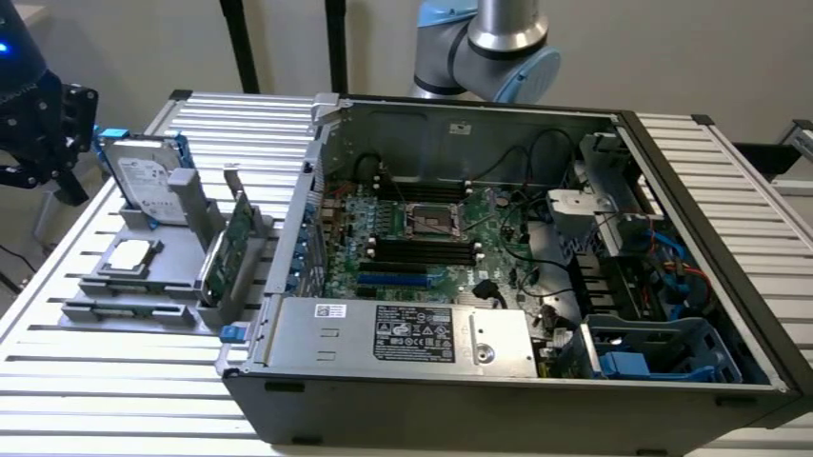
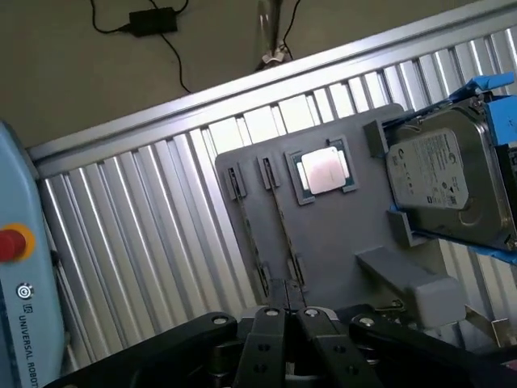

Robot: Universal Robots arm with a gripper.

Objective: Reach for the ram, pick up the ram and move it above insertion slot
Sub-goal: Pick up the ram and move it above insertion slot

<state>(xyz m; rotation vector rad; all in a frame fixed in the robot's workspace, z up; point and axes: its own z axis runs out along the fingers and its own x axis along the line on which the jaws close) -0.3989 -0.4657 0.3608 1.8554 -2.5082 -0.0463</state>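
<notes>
1. Ram (image 2: 280, 218) stands on edge in a narrow groove of the grey holder (image 2: 339, 234). From above it reads as a thin line, and nothing touches it.
2. A second stick (image 2: 248, 226) sits in the next groove, just beside it and parallel. The two look alike and lie close, so a slightly offset approach could catch the wrong one or knock both.
3. The end effector (image 2: 289, 314) hovers above the holder, roughly in line with one end of the ram, its fingertips drawn together and empty. Coming down like that, it would likely strike the thin top edge rather than straddle it. A grip near the end rather than the middle could tilt the stick and bind it in the groove.
4. The holder also carries a processor (image 2: 325, 171) lying flat in a square pocket. A hard drive (image 2: 440, 182) with blue rails stands in its bracket, and a green expansion card (image 1: 228, 249) stands upright on the side nearest the case.
5. The computer case (image 1: 420, 133) lies open on the slatted table (image 1: 114, 381). Inside it, the motherboard's black slots (image 1: 420, 249) have loose cables to the exterior view's right, which could snag a carried stick.
</notes>
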